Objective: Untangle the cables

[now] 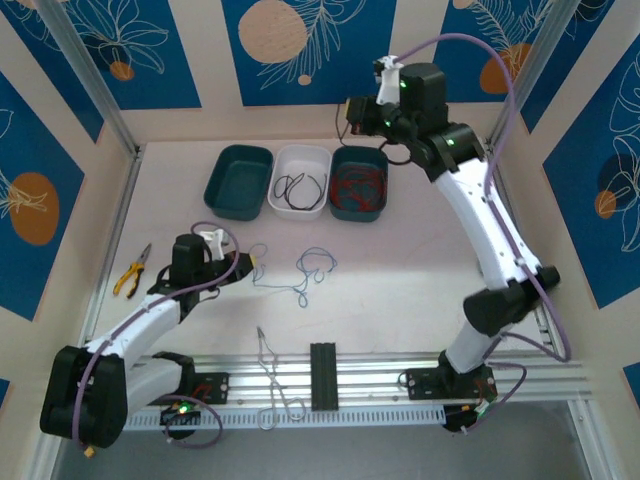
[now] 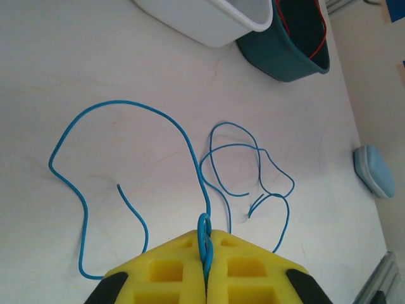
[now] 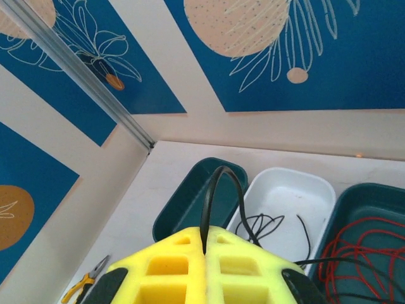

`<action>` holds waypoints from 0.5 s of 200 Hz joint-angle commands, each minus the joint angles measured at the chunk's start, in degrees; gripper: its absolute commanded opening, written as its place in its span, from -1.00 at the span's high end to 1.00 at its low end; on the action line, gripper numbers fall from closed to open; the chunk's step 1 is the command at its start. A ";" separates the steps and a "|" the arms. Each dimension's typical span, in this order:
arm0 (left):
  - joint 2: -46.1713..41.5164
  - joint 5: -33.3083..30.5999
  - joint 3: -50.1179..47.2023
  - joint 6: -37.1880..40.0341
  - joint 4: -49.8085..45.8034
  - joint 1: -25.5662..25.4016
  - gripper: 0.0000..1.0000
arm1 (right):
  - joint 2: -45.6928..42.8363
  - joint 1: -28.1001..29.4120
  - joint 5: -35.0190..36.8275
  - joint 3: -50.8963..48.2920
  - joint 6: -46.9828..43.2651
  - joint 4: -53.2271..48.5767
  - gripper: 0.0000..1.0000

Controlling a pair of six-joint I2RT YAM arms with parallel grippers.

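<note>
Pale tabletop [image 2: 114, 57] held thin blue looping wire [image 2: 120, 101], limp and light; my left gripper [image 2: 204, 244] pinched one strand. My right gripper [image 3: 205, 244] pinched thin black wire [image 3: 221, 168] over white plastic tray [image 3: 288, 190]. Best grip judged near free ends.

Left end effector [image 2: 204, 246]: sat at the bottom edge, its two yellow fingers [image 2: 166, 269] pressed together.
Grip: the fingertips pinched a small upright loop of the blue cable [image 2: 126, 102].
Blue cable, left part: a wide arch ran over the worktop [image 2: 126, 57], dropped down the left side, and a loose end lay inside the arch.
Blue cable, right part: several overlapping loops lay just right of the pinch point, crossing one another; the number of separate strands could not be told.
White tray [image 2: 218, 28]: stood at the top edge, cut off by the frame.
Teal tray [image 2: 281, 60]: stood just beside the white tray, with a red cable [image 2: 302, 35] inside.
Pale blue oval object [image 2: 374, 168]: lay at the right edge, well apart from the loops.
</note>
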 commanded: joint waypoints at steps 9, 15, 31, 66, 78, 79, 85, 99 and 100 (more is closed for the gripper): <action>0.80 2.92 -0.81 -1.27 3.15 0.77 1.00 | 7.23 0.02 -3.98 10.32 -0.84 0.20 1.00; 0.97 3.14 -0.74 -1.28 3.27 0.75 1.00 | 9.25 0.04 -4.52 12.72 -0.92 -0.34 1.00; 1.16 3.38 -0.72 -1.32 3.60 0.75 1.00 | 14.59 0.62 -4.97 19.09 -1.74 -1.90 1.00; 1.41 3.88 -0.81 -1.35 4.04 0.76 1.00 | 24.95 1.96 -4.86 30.99 -3.63 -4.17 1.00; 1.33 3.98 -0.91 -1.36 4.07 0.73 1.00 | 27.52 2.31 -5.50 33.20 -3.77 -3.92 1.00; 1.29 3.98 -0.90 -1.39 4.07 0.76 1.00 | 27.83 2.26 -5.56 33.51 -3.74 -3.87 1.00; 1.17 4.05 -0.99 -1.37 4.16 0.71 1.00 | 28.83 2.35 -5.88 34.08 -3.67 -3.51 1.00; 0.96 3.97 -1.28 -1.43 4.07 0.69 1.00 | 30.50 2.51 -6.02 34.15 -3.43 -2.49 1.00; 0.96 3.98 -1.26 -1.55 4.12 0.69 1.00 | 30.61 2.56 -6.02 34.13 -3.44 -2.46 1.00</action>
